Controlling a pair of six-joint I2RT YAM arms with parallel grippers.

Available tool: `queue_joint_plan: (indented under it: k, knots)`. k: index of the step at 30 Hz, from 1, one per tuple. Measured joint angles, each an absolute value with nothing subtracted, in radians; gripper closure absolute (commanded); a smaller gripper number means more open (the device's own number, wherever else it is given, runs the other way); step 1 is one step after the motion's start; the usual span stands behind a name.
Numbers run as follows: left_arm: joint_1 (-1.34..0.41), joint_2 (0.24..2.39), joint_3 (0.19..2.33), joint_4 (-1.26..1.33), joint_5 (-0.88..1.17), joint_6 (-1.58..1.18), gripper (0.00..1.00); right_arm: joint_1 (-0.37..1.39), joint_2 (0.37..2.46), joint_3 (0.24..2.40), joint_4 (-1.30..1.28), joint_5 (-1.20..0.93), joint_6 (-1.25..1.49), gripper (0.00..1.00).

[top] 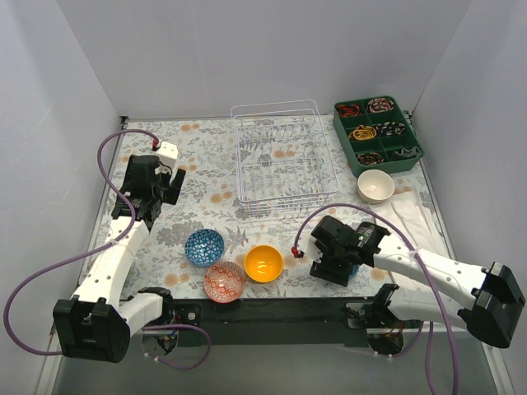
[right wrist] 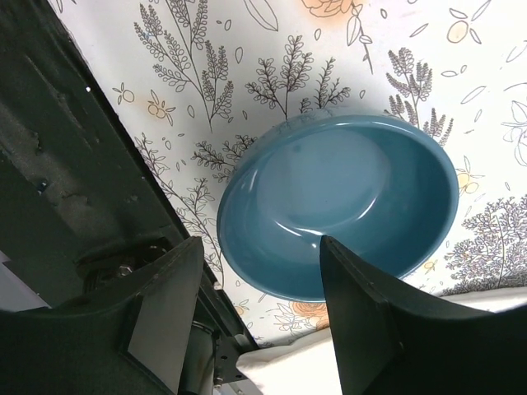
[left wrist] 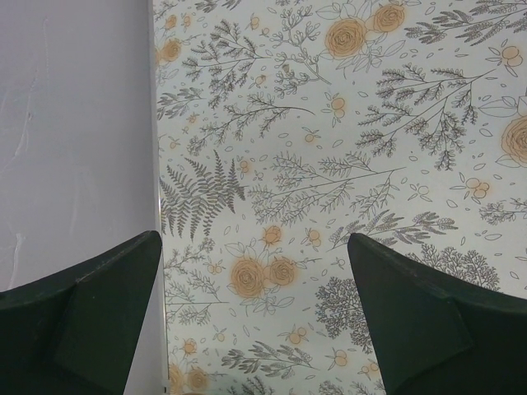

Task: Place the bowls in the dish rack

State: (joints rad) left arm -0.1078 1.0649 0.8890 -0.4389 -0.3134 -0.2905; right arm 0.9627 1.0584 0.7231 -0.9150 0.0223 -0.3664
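The white wire dish rack (top: 284, 160) stands empty at the back centre. A blue-patterned bowl (top: 204, 247), a red-and-white bowl (top: 225, 281) and an orange-yellow bowl (top: 263, 263) sit near the front. A cream bowl (top: 375, 186) sits at the right. The plain blue bowl (right wrist: 346, 206) lies under my right gripper (right wrist: 259, 255), which is open with the bowl's near rim between its jaws. In the top view the right gripper (top: 342, 265) hides most of that bowl. My left gripper (left wrist: 255, 243) is open and empty over the floral mat by the left wall, also in the top view (top: 171, 183). The mint bowl is out of view.
A dark green compartmented tray (top: 377, 134) of small items stands at the back right. A white cloth (top: 412, 216) lies at the right, beside the blue bowl. The dark front table edge (right wrist: 74, 164) runs close behind the right gripper. White walls enclose three sides.
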Motion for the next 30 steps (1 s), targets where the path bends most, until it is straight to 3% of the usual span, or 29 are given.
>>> queue_joint_plan:
  k: [9, 18, 22, 26, 30]
  knots:
    - [-0.108, 1.068, 0.889, -0.433, -0.311, -0.29, 0.02, 0.99, 1.145, 0.722, -0.913, -0.005, -0.376, 0.38]
    - [-0.108, 1.026, 0.872, -0.433, -0.31, -0.287, 0.02, 1.002, 1.193, 0.721, -0.908, -0.007, -0.381, 0.68]
    - [-0.108, 1.016, 0.872, -0.432, -0.304, -0.284, 0.02, 1.003, 1.213, 0.719, -0.906, -0.007, -0.38, 0.75]
    - [-0.108, 1.0, 0.872, -0.433, -0.295, -0.283, 0.02, 1.003, 1.222, 0.716, -0.906, -0.01, -0.381, 0.93]
    - [-0.108, 0.974, 0.872, -0.435, -0.274, -0.271, 0.02, 1.003, 1.218, 0.73, -0.928, -0.007, -0.389, 0.99]
